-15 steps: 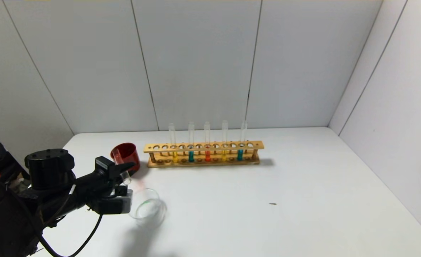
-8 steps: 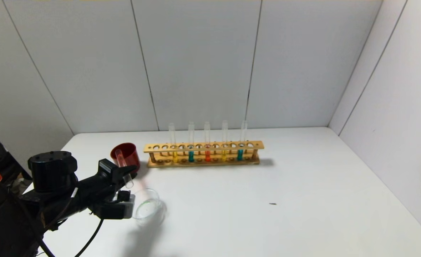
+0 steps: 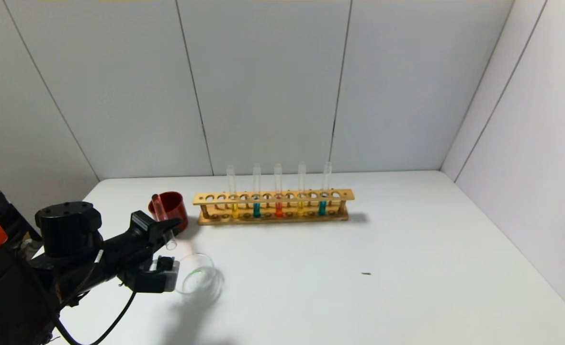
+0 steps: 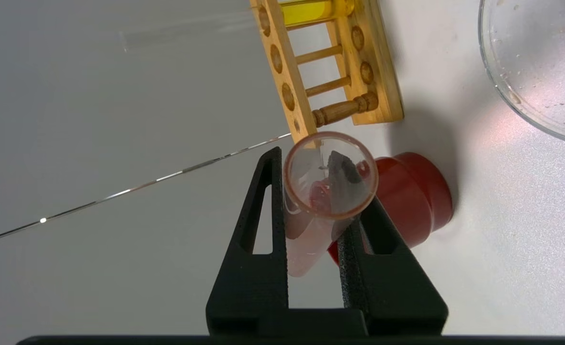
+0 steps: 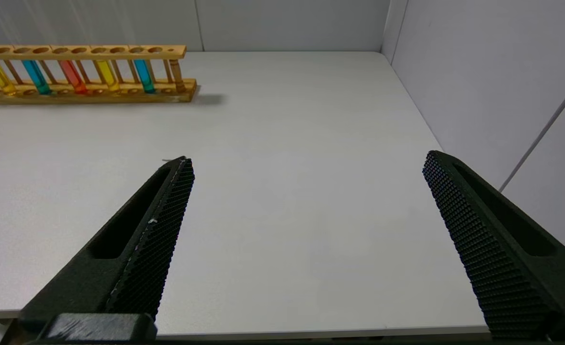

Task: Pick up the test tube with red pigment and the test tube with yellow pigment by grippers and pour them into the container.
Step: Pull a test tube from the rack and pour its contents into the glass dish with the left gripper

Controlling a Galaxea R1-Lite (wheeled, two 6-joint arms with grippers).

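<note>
My left gripper (image 3: 165, 229) is shut on a clear test tube (image 3: 163, 221) with pinkish-red residue. The tube is tilted, mouth down, between the red cup and the container (image 3: 198, 280), a shallow clear glass dish. In the left wrist view the tube's mouth (image 4: 330, 175) sits between my fingers (image 4: 311, 191), with the dish's rim (image 4: 507, 96) beside it. The test tube with red pigment (image 3: 278, 209) stands in the wooden rack (image 3: 273, 196), with a teal tube on its left and a yellow tube on its right. My right gripper (image 5: 309, 163) is open and empty over the table's near right part.
A dark red cup (image 3: 170, 206) stands just behind the held tube, left of the rack. Two teal tubes (image 3: 256, 210) (image 3: 322, 208) are also in the rack. A small dark speck (image 3: 366, 273) lies on the white table. Grey walls close the back and right.
My left gripper with the tube has hardly moved. The tube stands a little steeper. Nothing else has moved.
</note>
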